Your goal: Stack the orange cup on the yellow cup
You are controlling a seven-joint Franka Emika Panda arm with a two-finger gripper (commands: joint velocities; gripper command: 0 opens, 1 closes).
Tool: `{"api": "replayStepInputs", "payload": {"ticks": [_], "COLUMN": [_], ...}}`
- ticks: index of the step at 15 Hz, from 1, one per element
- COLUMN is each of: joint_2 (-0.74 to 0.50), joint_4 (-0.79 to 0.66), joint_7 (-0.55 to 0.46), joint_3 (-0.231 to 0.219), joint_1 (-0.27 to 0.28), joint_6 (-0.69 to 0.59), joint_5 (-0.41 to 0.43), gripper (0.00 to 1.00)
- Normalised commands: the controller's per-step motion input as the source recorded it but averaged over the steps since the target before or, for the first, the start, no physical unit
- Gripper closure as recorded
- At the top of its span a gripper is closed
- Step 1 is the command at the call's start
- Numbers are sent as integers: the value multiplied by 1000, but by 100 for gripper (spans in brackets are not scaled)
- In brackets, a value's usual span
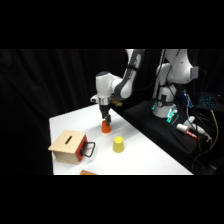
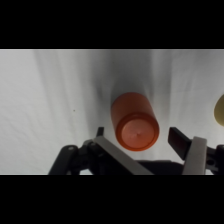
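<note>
The orange cup (image 1: 106,128) stands upside down on the white table (image 1: 150,160). In the wrist view the orange cup (image 2: 134,123) sits between the two fingers. My gripper (image 1: 105,119) hangs straight over it, open, with one finger on each side of the cup and a visible gap on the right side. In the wrist view the gripper (image 2: 137,134) straddles the cup's flat top. The yellow cup (image 1: 118,144) stands a short way in front of and to the right of the orange one. Only a sliver of the yellow cup (image 2: 219,113) shows at the wrist view's right edge.
A wooden box (image 1: 68,146) with a slotted top, a red side and a black handle sits at the table's left front. A brown object (image 1: 88,172) peeks in at the front edge. Cables and gear (image 1: 187,127) lie beside the arm's base at the right.
</note>
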Motion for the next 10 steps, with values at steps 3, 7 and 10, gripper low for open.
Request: {"api": "replayStepInputs", "payload": {"ticks": [3, 7, 10], "joint_2": [203, 161, 124], "joint_4": [188, 188, 176], "joint_7": [-242, -258, -253], "joint_3": [114, 125, 132], "joint_1": [-137, -162, -147], "joint_6": [98, 78, 27], "joint_5": [131, 142, 146], "gripper": [0, 0, 0]}}
